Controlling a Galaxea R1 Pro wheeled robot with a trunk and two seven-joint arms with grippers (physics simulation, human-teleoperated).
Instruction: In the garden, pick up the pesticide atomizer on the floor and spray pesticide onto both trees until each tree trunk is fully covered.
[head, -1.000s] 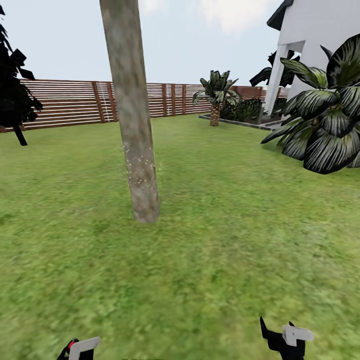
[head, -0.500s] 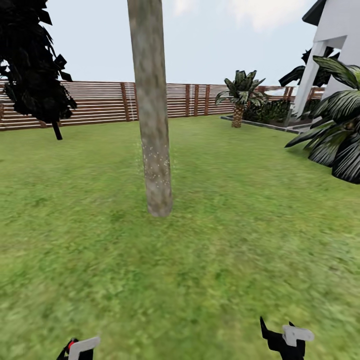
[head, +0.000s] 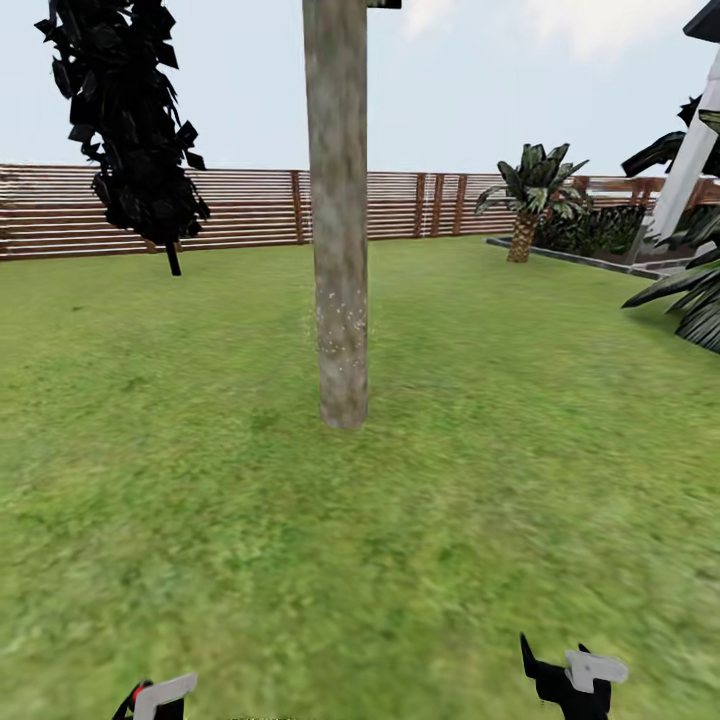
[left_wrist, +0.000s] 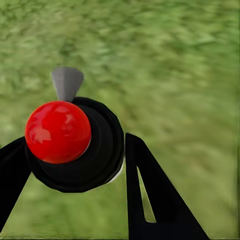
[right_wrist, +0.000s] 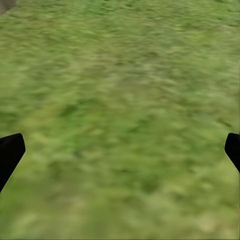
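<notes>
A thick, pale grey-brown tree trunk (head: 338, 250) rises from the garden lawn (head: 420, 520) straight ahead, with fine white specks on its lower part. In the left wrist view the pesticide atomizer (left_wrist: 58, 131) has a red knob, a round black body and a grey nozzle (left_wrist: 66, 82) pointing out over the grass. My left gripper (left_wrist: 75, 170) is shut on it, one black finger on each side. The left gripper (head: 150, 700) sits at the head view's lower edge, well short of the trunk. My right gripper (head: 565, 680) (right_wrist: 120, 155) is open over bare grass.
A brown slat fence (head: 240, 205) closes the far side. A slim near-black tree (head: 130, 110) stands at the back left. At the right are a small palm (head: 525, 200), a paved edge (head: 590, 258), a white house post (head: 685, 170) and a big-leafed plant (head: 690, 300).
The camera has turned left, so the whole scene has slid right. The trunk now stands near the middle and looks upright. Both grippers keep their places in the picture.
</notes>
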